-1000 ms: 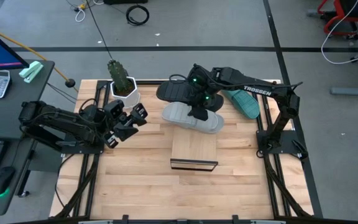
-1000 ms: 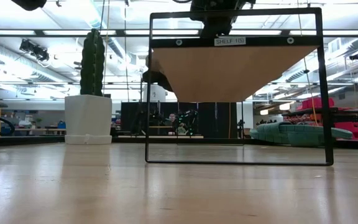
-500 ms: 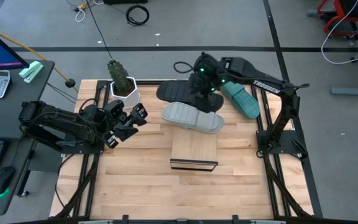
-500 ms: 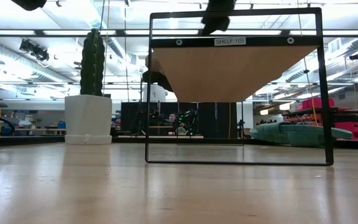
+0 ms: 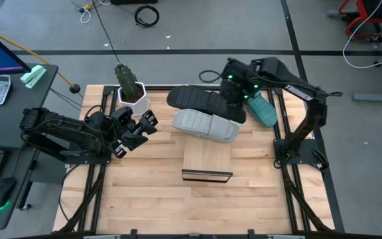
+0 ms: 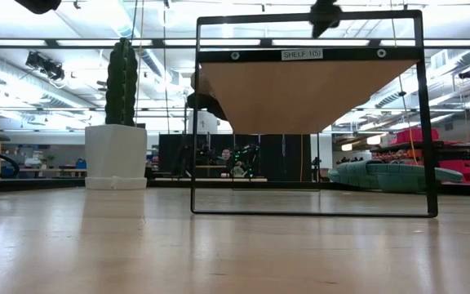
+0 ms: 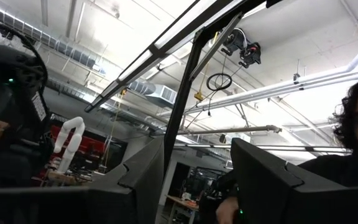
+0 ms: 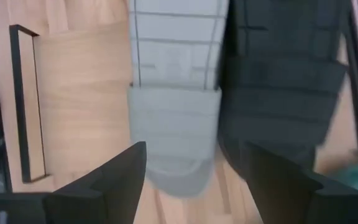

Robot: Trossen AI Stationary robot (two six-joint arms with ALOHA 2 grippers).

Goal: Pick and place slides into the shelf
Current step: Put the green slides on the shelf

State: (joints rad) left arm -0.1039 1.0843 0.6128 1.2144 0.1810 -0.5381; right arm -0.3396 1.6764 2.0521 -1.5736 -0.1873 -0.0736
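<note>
Light grey slide (ribbed strap) atop shelf

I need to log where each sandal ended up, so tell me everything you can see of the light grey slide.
The light grey slide is a foam-looking sandal with a wide ribbed strap and grooved footbed. It lies sole down, slanted across the far end of the shelf, resting on the light wood board. The black slide lies right alongside it on its far side; whether they touch is unclear. The right gripper hovers near its end with open fingers, holding nothing.
</note>
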